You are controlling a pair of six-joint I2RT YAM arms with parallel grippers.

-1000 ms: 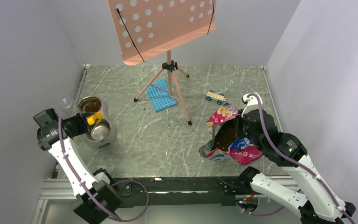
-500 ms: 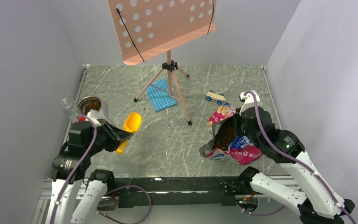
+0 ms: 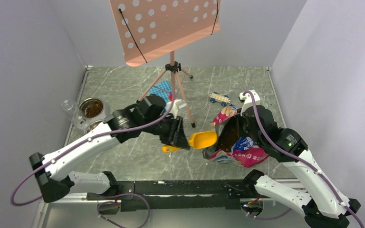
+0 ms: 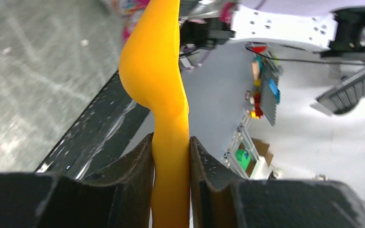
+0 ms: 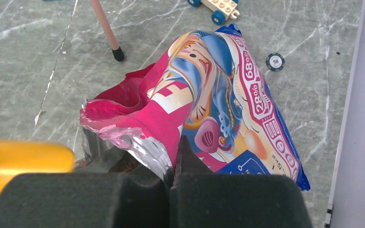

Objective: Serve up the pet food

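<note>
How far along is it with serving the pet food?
Done: some pet food already lies in the steel bowl. In hand: the left hand grips the yellow scoop at the mouth of the foil bag, which the right hand pinches open. Left: filling the scoop and tipping it into a bowl.

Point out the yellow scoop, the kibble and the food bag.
yellow scoop (image 3: 203,139), top view, on its bowl.
kibble (image 3: 229,135), top view, on the brown mass inside the open bag.
food bag (image 5: 228,95), right wrist view, on its printed front.

Yellow scoop (image 3: 203,139), pink-and-blue printed bag (image 3: 247,154), dark brown kibble (image 3: 229,137)
</note>
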